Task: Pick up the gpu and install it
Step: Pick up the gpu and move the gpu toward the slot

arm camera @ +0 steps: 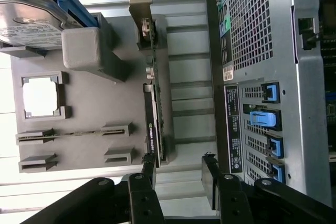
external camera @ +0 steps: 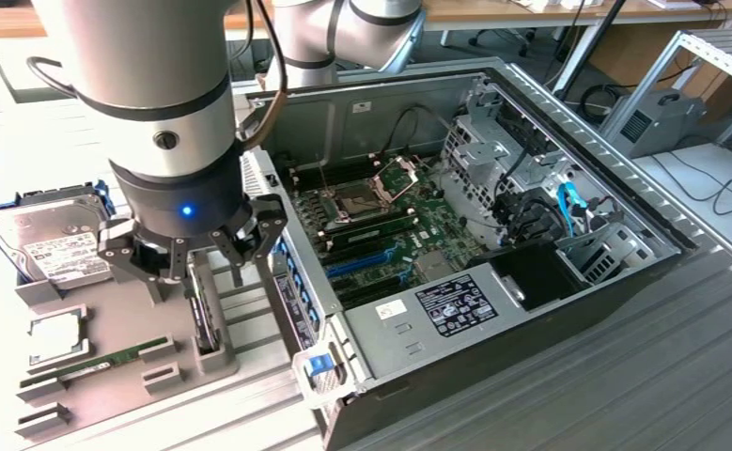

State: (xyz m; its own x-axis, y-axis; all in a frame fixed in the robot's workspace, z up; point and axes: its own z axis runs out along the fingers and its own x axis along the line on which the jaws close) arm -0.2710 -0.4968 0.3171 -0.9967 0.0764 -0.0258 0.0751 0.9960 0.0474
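Gripper (external camera: 196,277) status: jaws spread wide, nothing held, hanging right above the gpu (external camera: 201,318). Not touching it afaict.

Gpu spot: standing on its long edge in a slot of the grey parts tray (external camera: 128,371), just beside the open pc case (external camera: 491,282), on the exterior view's left of it. Silver bracket (arm camera: 137,1) at the end nearest the hard drive (external camera: 46,240).

Wrist view: gripper (arm camera: 178,167) w/ one finger (arm camera: 149,163) roughly in line w/ the gpu (arm camera: 155,93), other finger (arm camera: 209,169) over the gap btw parts tray (arm camera: 94,108) and pc case (arm camera: 262,51).

Also on the parts tray: hard drive in a blue frame, cpu (external camera: 54,338), ram stick (external camera: 90,362).

Inside the pc case: mobo (external camera: 403,225) w/ blue slots, lid off.
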